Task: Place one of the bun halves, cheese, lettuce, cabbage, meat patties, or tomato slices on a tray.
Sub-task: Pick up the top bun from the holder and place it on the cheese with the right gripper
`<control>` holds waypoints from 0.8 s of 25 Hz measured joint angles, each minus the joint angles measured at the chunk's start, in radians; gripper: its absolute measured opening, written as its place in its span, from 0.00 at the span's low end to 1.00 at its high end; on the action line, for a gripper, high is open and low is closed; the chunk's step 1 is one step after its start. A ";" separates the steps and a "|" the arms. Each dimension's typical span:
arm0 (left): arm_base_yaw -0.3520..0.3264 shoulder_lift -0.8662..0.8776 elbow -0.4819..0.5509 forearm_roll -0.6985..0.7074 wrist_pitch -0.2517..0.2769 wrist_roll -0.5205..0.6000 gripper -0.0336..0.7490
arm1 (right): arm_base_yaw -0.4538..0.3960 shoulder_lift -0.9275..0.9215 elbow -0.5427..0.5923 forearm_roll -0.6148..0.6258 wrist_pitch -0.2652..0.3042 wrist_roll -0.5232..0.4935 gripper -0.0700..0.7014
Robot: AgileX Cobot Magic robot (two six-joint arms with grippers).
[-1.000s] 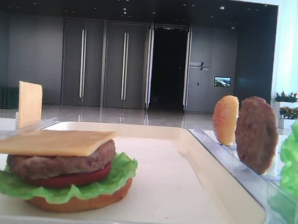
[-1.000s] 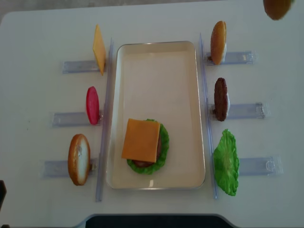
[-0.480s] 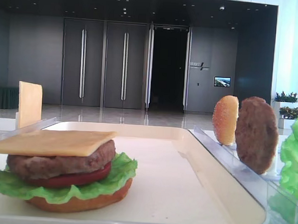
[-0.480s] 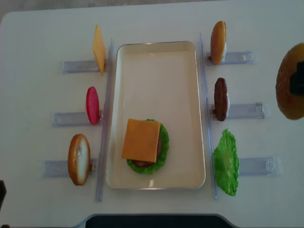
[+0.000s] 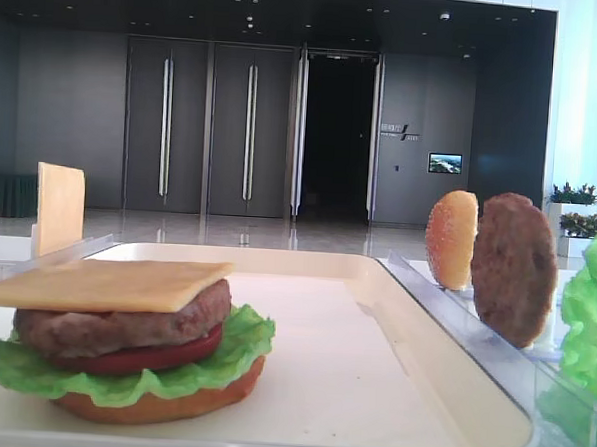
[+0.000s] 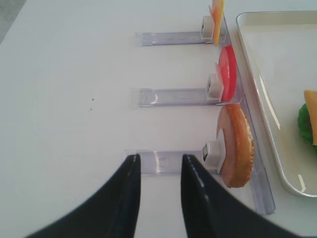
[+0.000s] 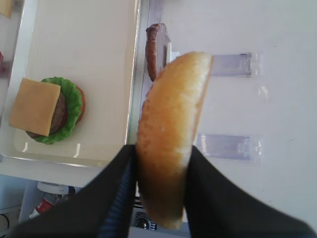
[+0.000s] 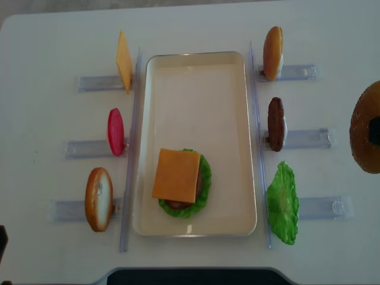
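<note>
The tray [image 8: 196, 65] lies lengthwise down the middle of the white table [image 8: 47, 237], flanked by clear racks [image 8: 300, 208] on both sides. Near its front left corner sits the part-built burger [image 8: 181, 181]: bun base, lettuce, tomato, patty, with the cheese slice [image 8: 176, 174] on top and nothing over it yet. The far half of the tray is bare.

The bun top [image 7: 171, 134] is off the tray, held edge-on in the air at the table's right edge, level with the patty rack. The right gripper [image 7: 163, 183] is clamped on its lower rim, one finger on the domed crust, one on the pale cut face.

To finish well, I judge the bun should travel left over the tray's right rim, high enough to clear the upright patty [image 8: 275, 123] and lettuce leaf [image 8: 282, 203]. It probably needs turning cut-face down, centred over the cheese, and lowering gently before release so the stack stays square.

The left gripper [image 6: 158, 166] hangs open and empty near the table's left front, just short of the racked bun [image 6: 237, 145].
</note>
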 joint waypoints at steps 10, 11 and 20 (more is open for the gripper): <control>0.000 0.000 0.000 0.000 0.000 0.000 0.32 | 0.000 0.011 0.001 0.255 0.000 -0.081 0.40; 0.000 0.000 0.000 0.000 0.000 0.000 0.32 | 0.000 0.017 0.002 0.301 0.000 -0.104 0.40; 0.000 0.000 0.000 0.001 0.000 0.000 0.32 | 0.000 0.130 0.125 0.948 -0.005 -0.553 0.39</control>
